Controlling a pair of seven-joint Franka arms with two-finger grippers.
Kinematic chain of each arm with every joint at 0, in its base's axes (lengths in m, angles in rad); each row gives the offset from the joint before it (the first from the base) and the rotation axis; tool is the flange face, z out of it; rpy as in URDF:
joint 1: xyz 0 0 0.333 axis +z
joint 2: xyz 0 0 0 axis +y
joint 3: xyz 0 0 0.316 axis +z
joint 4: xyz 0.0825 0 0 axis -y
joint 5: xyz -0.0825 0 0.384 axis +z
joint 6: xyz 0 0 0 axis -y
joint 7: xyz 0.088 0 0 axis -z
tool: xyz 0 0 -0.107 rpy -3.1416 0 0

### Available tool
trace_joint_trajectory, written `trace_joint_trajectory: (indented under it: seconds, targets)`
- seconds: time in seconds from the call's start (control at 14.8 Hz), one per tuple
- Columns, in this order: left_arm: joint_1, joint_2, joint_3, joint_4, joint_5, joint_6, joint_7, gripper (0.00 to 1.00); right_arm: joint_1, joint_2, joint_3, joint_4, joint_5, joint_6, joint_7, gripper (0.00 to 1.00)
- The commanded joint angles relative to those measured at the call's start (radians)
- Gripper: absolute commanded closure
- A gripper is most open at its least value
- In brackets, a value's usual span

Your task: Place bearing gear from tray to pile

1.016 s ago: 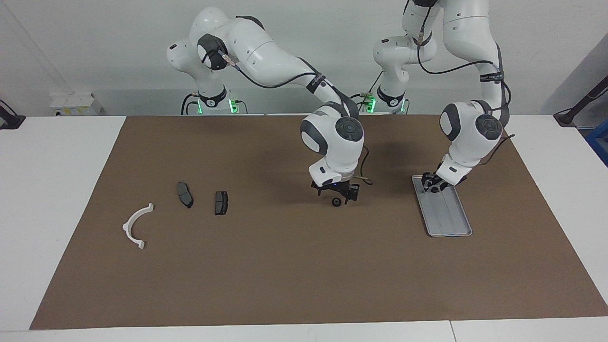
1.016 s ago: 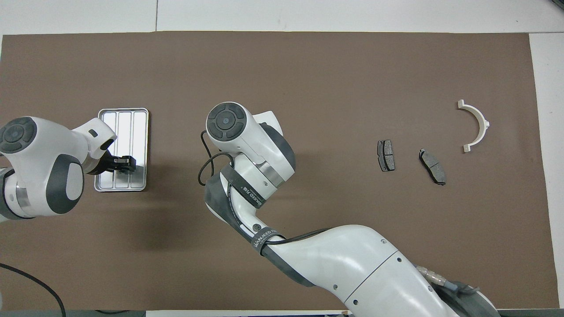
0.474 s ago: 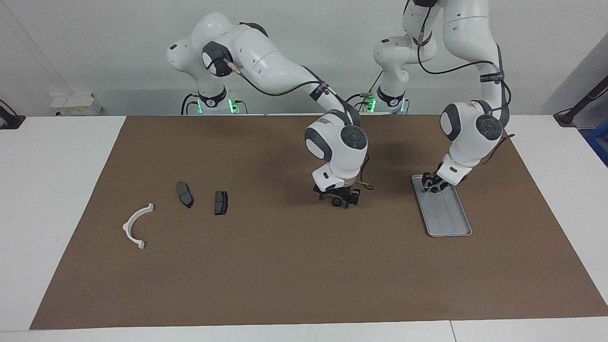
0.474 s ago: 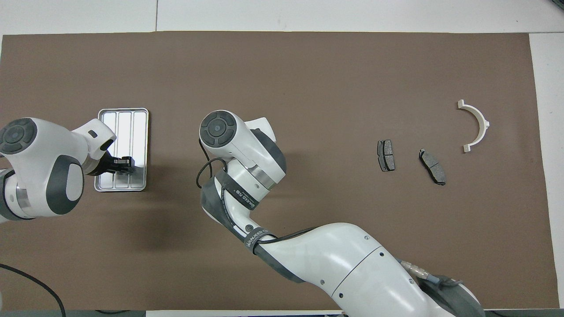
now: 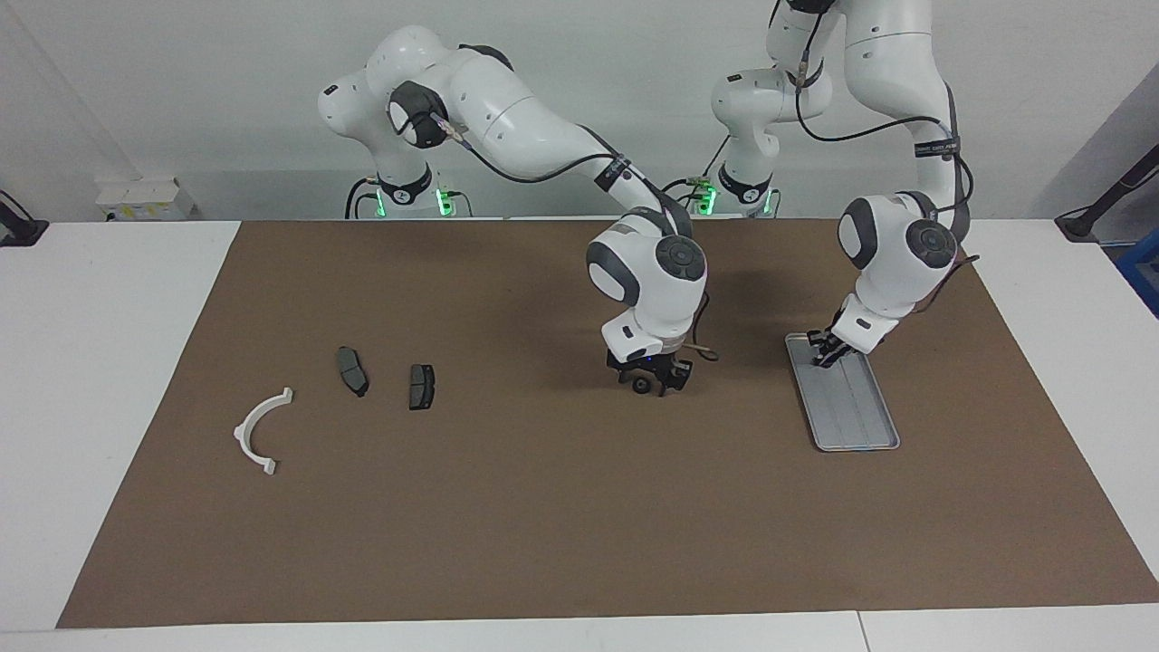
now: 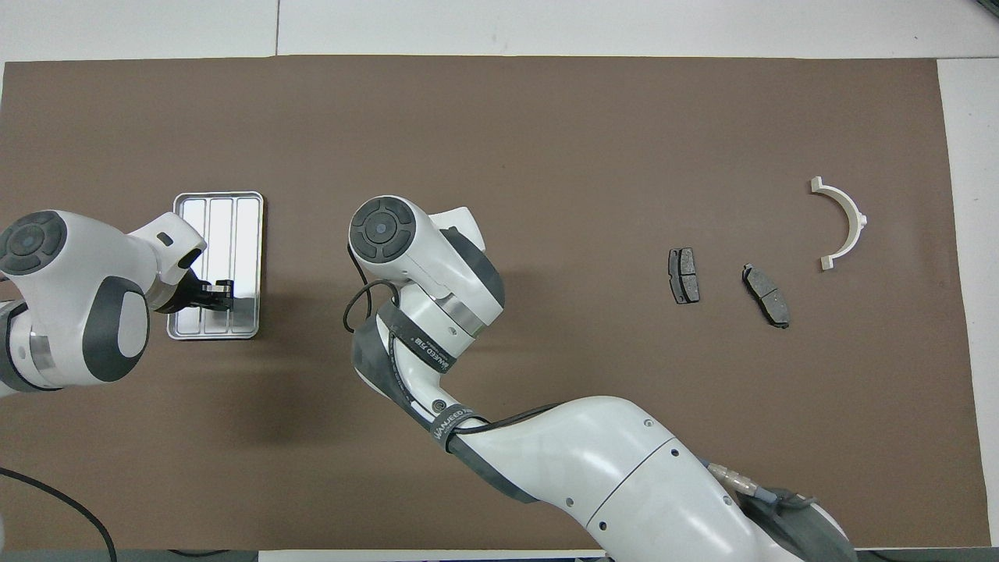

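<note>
The right gripper (image 5: 649,384) is sitting low over the mat (image 5: 579,507) mid-table, straddling a small dark gear (image 5: 642,386); whether its fingers are gripping the gear or merely flanking it cannot be told. The left gripper (image 5: 826,353) is resting with fingertips slightly apart, holding nothing visible, at the end of the tray (image 5: 860,426) nearer the robots. No gear is showing in the tray; it is lying on the mat between tray and pile, well apart from both. The pile, two pads (image 5: 352,370) and a bracket (image 5: 258,430), is lying toward the right arm's end. The risk is judged to be a poor pinch: the gear is small and round, so an off-centre close could squirt it sideways or let it drop and roll during the carry.
</note>
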Motion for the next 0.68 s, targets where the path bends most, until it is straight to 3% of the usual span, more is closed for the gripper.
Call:
trace_joint_trajectory:
  seconds: [0.0,0.2,0.41,0.54,0.61]
  targets:
    - [0.013,-0.026,-0.008,-0.012,-0.001,0.009,-0.01,1.0,-0.005,0.02,0.002,0.026,-0.007,0.008,0.024,0.34]
    - [0.011,-0.021,-0.009,0.057,-0.006,-0.052,-0.031,1.0,-0.006,0.02,0.002,0.023,-0.005,0.011,0.024,0.42]
    - [0.0,-0.018,-0.011,0.091,-0.011,-0.069,-0.069,1.0,-0.009,0.018,0.004,0.018,0.001,0.036,0.024,0.7]
    - [-0.006,-0.02,-0.014,0.107,-0.012,-0.095,-0.105,1.0,-0.011,0.018,0.004,0.017,0.003,0.042,0.022,0.94]
    - [-0.016,-0.018,-0.015,0.12,-0.011,-0.11,-0.138,1.0,-0.012,0.018,0.004,0.017,0.003,0.047,0.022,1.0]
